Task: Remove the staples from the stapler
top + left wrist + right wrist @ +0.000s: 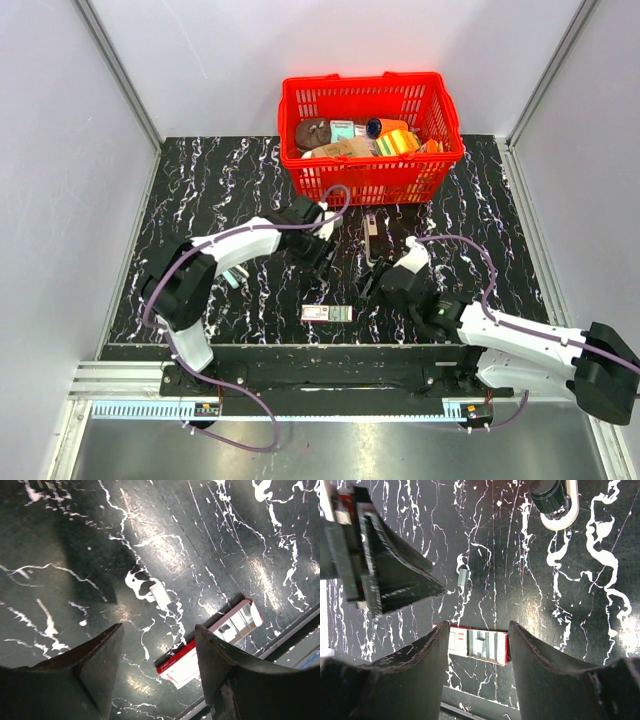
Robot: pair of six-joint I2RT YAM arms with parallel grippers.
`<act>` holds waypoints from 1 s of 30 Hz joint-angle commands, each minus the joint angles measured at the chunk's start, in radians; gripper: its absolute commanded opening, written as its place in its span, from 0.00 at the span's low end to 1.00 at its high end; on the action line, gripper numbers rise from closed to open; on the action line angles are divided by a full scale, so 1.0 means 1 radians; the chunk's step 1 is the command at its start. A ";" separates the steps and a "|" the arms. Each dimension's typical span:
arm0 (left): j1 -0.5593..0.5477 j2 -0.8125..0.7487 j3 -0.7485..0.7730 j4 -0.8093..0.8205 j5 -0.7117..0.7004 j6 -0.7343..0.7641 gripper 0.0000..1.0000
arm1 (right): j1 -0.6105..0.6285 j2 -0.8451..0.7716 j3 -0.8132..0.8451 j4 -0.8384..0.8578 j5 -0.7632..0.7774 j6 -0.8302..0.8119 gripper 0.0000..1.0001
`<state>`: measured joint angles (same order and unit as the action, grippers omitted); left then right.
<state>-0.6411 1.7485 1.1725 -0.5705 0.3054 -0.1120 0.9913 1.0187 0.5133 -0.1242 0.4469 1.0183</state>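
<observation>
The slim black stapler (373, 240) lies on the marble tabletop just below the red basket, with both grippers near it. My left gripper (323, 255) (159, 626) hovers to the stapler's left, open, with only table and part of the red-and-white box showing between its fingers. My right gripper (372, 286) (479, 623) is below the stapler's near end, also open and empty. A short silvery strip (160, 594) (463, 576), like a stick of staples, lies on the table between the two grippers. The stapler is outside the left wrist view, but its dark end shows at the top of the right one.
A flat red-and-white box (328, 314) (210, 640) (477, 644) lies near the table's front edge, below both grippers. The red basket (372, 172) full of items stands at the back. In the right wrist view the left gripper's dark fingers (390, 575) are on the left.
</observation>
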 commanded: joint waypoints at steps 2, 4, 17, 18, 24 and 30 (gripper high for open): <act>-0.054 0.072 0.058 0.064 -0.115 -0.068 0.63 | -0.005 -0.035 -0.028 0.090 0.049 0.014 0.57; -0.066 0.098 0.058 0.066 -0.146 -0.063 0.63 | -0.005 -0.040 -0.039 0.109 0.044 0.014 0.57; -0.109 0.158 0.069 0.067 -0.225 -0.046 0.54 | -0.005 -0.035 -0.058 0.156 0.027 0.014 0.54; -0.117 0.158 0.064 0.067 -0.236 -0.043 0.50 | -0.005 -0.042 -0.059 0.156 0.029 0.016 0.54; -0.161 0.135 0.038 0.078 -0.301 -0.035 0.42 | -0.005 -0.072 -0.071 0.140 0.030 0.020 0.53; -0.172 0.147 0.052 0.070 -0.301 -0.035 0.41 | -0.005 -0.098 -0.073 0.130 0.038 0.022 0.53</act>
<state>-0.8051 1.8805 1.2236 -0.5060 0.0208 -0.1486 0.9909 0.9466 0.4397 -0.0116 0.4530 1.0294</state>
